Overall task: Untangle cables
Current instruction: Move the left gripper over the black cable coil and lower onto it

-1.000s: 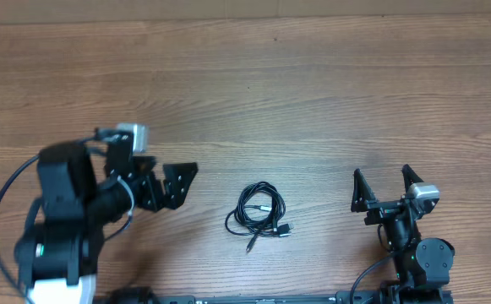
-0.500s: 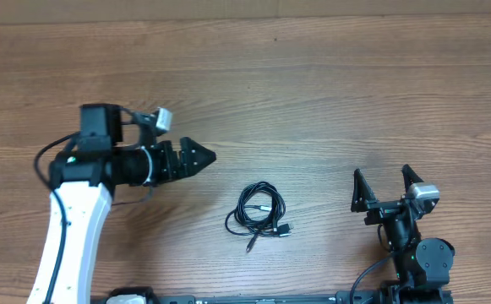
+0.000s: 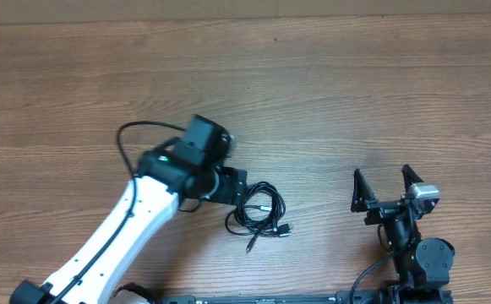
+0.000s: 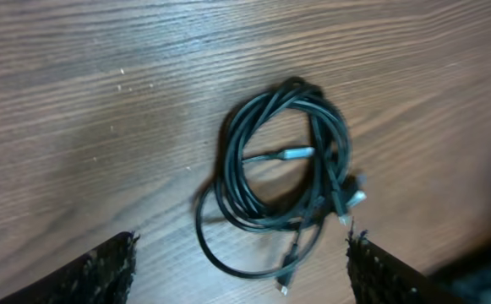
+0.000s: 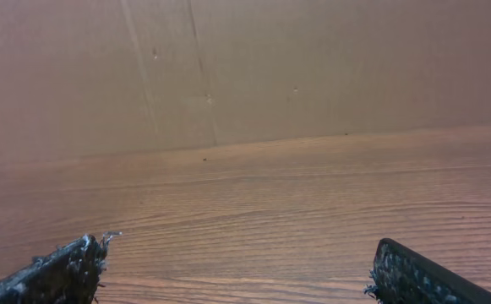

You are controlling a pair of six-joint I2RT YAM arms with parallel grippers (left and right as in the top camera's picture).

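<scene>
The bundle of thin black cables (image 3: 260,213), coiled in a loose ring with small plugs (image 4: 291,154) at its middle and lower right, lies where it lay a second ago, near the front middle of the brown wood-grain tabletop (image 3: 355,84). What differs is the left arm: we see it has swung in from the left side of the tabletop, and its black two-finger left hand (image 3: 232,187) now sits just beside the coil's left rim. In the left wrist view the coil lies straight ahead of that hand (image 4: 242,245), its loose lower loop reaching down between the two fingertips (image 4: 114,268), which stand wide apart; we cannot tell whether they touch the cord. They hold nothing.

The right hand (image 3: 382,181) has not shifted; it rests well to the right of the coil, spread wide and holding nothing.

Bare wood runs all around the coil, widest toward the far edge, where a plain brown wall (image 5: 270,67) rises.
</scene>
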